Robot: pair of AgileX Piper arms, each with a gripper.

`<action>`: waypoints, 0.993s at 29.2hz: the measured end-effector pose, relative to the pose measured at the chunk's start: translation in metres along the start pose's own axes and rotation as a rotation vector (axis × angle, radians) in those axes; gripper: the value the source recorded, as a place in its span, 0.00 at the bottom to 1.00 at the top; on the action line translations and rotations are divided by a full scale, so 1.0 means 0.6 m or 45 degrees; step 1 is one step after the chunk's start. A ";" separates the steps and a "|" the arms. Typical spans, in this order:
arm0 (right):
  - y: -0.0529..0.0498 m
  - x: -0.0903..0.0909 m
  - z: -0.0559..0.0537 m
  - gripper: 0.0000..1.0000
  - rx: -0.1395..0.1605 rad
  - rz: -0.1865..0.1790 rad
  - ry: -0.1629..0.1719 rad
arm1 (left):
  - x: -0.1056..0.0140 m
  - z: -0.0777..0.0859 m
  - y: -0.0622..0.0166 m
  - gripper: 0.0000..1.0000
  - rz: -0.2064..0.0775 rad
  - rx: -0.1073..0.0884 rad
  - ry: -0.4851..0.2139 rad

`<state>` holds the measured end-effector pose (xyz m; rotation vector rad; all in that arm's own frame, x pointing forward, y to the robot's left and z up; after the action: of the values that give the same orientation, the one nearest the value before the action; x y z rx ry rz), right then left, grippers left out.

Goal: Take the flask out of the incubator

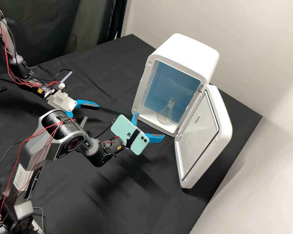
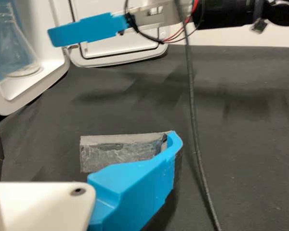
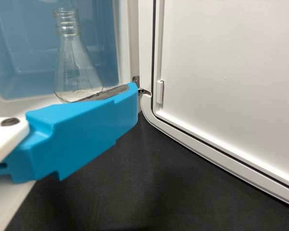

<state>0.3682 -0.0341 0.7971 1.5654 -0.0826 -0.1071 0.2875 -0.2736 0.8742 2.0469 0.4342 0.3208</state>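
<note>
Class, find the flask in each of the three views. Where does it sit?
High view: flask on the incubator floor, mid-picture.
Left wrist view: flask inside the incubator, partly cut off.
Right wrist view: flask close up, near the hinge.
Shared landmark: the open white door.

Bright, diffuse light: soft-edged shadows pool on the black cloth-covered bench (image 1: 185,201) near the open white plastic incubator door (image 1: 203,139). Pale wall (image 1: 267,48) at right is brightest, greyer lower down.

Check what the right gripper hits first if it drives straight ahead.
Probably the flask in the open incubator; right gripper points into the chamber. Depth unclear: one finger sits close to the hinge-side frame.
</note>
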 end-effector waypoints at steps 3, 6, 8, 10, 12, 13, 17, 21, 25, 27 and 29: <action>0.000 0.000 0.000 1.00 0.000 0.000 0.000 | -0.001 -0.005 0.001 1.00 0.003 -0.003 0.010; 0.000 0.000 0.000 1.00 0.000 0.000 0.000 | -0.001 -0.008 0.002 1.00 0.005 -0.005 0.019; -0.001 -0.001 0.000 1.00 0.000 -0.001 0.001 | -0.002 -0.011 0.002 1.00 0.007 -0.007 0.025; -0.004 -0.002 0.000 1.00 0.000 -0.008 -0.001 | -0.003 -0.015 0.003 1.00 0.009 -0.010 0.035; -0.007 -0.004 -0.001 1.00 -0.001 -0.016 0.000 | -0.004 -0.021 0.004 1.00 0.012 -0.014 0.047; -0.007 -0.004 -0.001 1.00 -0.001 -0.016 0.000 | -0.004 -0.023 0.004 1.00 0.012 -0.014 0.051; -0.008 -0.004 -0.002 1.00 -0.001 -0.018 0.001 | -0.007 -0.040 0.006 1.00 0.015 -0.024 0.089; -0.008 -0.004 -0.001 1.00 -0.001 -0.020 -0.001 | -0.014 -0.055 0.015 1.00 0.038 -0.032 0.126; -0.008 -0.004 -0.001 1.00 -0.001 -0.020 -0.001 | -0.017 -0.065 0.027 1.00 0.067 -0.026 0.144; -0.008 -0.004 -0.001 1.00 -0.001 -0.020 -0.001 | -0.020 -0.070 0.033 1.00 0.082 -0.026 0.157; -0.009 -0.005 -0.001 1.00 -0.001 -0.020 -0.001 | -0.024 -0.074 0.040 1.00 0.099 -0.025 0.166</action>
<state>0.3650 -0.0333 0.7919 1.5657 -0.0709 -0.1197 0.2612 -0.2561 0.9158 2.0340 0.4300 0.5060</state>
